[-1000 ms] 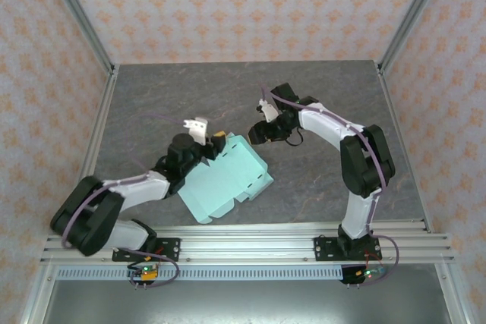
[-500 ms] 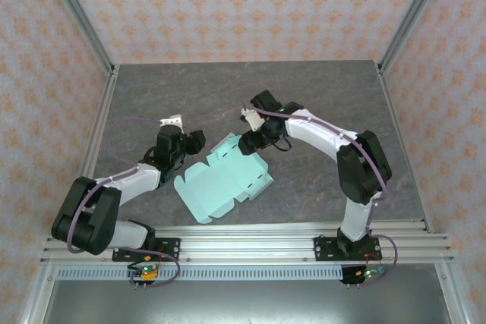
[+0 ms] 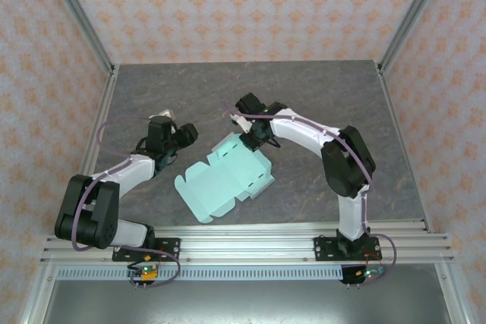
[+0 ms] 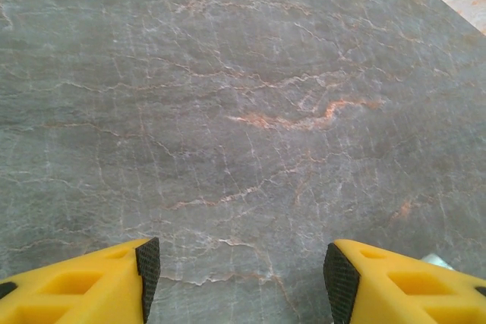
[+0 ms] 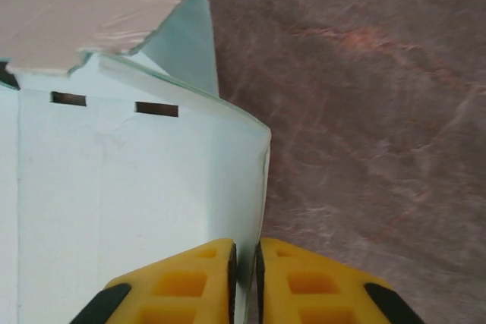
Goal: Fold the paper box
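Grey veined tabletop (image 3: 326, 89), papered walls (image 3: 243, 5): right gripper (image 5: 244, 271) pinched the paper box (image 5: 114, 187) by its edge; left gripper (image 4: 241, 271) stood open, empty.

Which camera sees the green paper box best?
Top camera: the whole flat paper box shows, flaps included. The right wrist camera sees one edge, pinched by the right hand. The left wrist camera faces table.

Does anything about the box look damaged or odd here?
The box lies skewed on the table. Near the right end effector, pinching its edge, one flap is raised; its edge looks ragged, perhaps die-cut, not torn.
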